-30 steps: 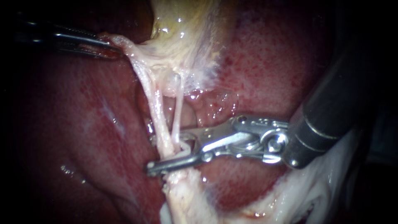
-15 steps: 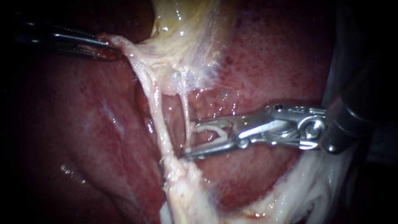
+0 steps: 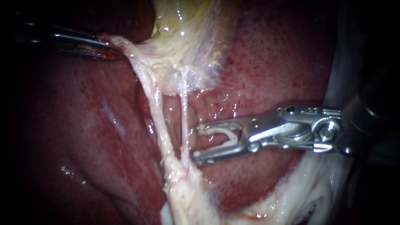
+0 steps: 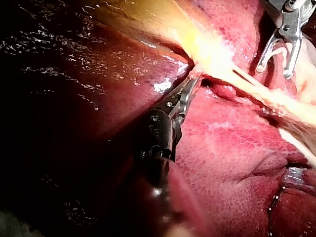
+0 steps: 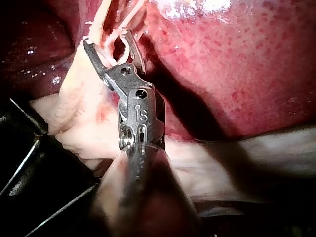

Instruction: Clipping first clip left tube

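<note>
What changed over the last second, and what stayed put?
The right instrument backed away rightward; its end effector, which straddled the left tube, now sits clear of it, still holding the clip. The left instrument keeps holding the tissue.

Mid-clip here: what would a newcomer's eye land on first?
The shiny silver right instrument, its wide-set pincer holding a white clip, tips just right of two pale stretched tubes at centre. At upper left, the dark left instrument grips pale gallbladder tissue, taut over the red liver.
</note>
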Robot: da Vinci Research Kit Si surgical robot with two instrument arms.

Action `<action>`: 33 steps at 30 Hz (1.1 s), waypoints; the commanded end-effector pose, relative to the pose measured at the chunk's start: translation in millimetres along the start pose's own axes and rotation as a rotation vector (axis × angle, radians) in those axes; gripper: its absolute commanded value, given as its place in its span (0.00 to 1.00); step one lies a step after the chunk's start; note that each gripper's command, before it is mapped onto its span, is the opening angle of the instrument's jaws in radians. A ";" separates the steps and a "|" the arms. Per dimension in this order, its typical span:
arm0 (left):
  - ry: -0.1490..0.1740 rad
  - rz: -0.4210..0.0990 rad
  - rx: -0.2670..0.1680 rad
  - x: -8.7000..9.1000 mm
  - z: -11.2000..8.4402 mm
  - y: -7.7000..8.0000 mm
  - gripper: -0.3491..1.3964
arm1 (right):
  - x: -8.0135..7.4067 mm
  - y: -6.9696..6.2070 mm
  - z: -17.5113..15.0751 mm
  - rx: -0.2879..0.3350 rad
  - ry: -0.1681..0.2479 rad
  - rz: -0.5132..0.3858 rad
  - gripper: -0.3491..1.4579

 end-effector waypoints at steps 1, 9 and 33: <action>0.000 0.000 0.001 -0.1 0.1 0.0 0.00 | 0.1 -0.1 0.4 0.002 0.000 0.001 0.44; 0.000 0.000 0.001 -0.1 0.1 0.0 0.00 | 0.2 0.2 1.7 0.026 0.014 0.001 0.44; 0.000 0.000 0.002 -0.2 0.2 0.0 0.00 | -5.1 4.3 5.6 0.058 -0.007 -0.004 0.46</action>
